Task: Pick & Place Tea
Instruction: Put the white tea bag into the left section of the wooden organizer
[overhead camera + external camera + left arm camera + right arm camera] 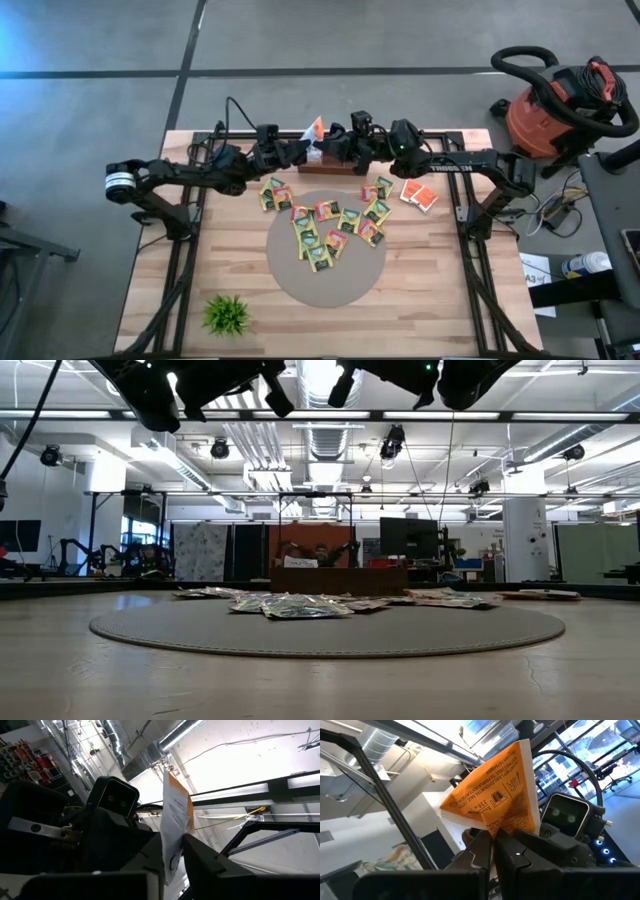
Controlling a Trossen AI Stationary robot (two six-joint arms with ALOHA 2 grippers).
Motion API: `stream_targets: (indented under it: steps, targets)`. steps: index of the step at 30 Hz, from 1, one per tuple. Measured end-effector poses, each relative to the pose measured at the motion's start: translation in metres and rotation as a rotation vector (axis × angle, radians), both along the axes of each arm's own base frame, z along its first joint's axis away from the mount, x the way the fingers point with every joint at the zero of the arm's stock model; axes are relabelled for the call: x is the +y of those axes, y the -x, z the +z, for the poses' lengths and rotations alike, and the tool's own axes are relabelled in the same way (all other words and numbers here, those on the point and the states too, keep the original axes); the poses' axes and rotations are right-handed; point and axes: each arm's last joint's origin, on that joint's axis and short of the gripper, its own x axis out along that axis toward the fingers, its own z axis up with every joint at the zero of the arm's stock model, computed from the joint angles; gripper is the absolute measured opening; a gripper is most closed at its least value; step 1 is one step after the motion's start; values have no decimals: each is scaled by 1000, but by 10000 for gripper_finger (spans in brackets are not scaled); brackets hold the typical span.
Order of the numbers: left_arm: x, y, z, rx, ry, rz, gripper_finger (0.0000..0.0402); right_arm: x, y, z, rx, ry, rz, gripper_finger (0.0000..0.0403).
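Both my arms meet above the far edge of the round grey mat [330,285], over the wooden box [335,165] that stands just beyond it. My right end effector [494,840] is pressed together on the lower corner of an orange tea sachet [495,795], holding it up in the air. My left end effector [172,855] has one finger on each side of that same sachet [175,820]; I cannot tell whether it pinches yet. The other tea sachets [325,228] lie scattered across the far half of the mat, with a few orange ones [419,195] on the desk [440,300] just off the mat's far right edge.
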Motion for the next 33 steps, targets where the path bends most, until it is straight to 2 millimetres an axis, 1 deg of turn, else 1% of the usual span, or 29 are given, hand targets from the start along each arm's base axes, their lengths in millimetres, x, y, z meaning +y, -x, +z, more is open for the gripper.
stream_targets:
  steps: [8, 21, 23, 27, 30, 33]
  targets:
    - [1, 0, 0, -1, -18, 23, 6, -1, 0, 0, 3, -1, -3, 13]
    - [2, 1, -1, 9, -41, 41, 2, -4, 2, -1, 53, -6, 7, 18]
    - [3, 1, -4, 18, -39, 42, 1, -6, 4, 0, 81, -7, 13, 31]
    - [5, 3, -10, 43, -32, 50, 1, -7, 12, 1, 189, 24, -2, 68]
    - [7, 6, -16, 55, -30, 59, 1, -8, 19, -1, 305, 52, -25, 97]
    - [8, 8, -26, 123, -39, 74, 1, -8, 33, -1, 442, 97, -49, 120]
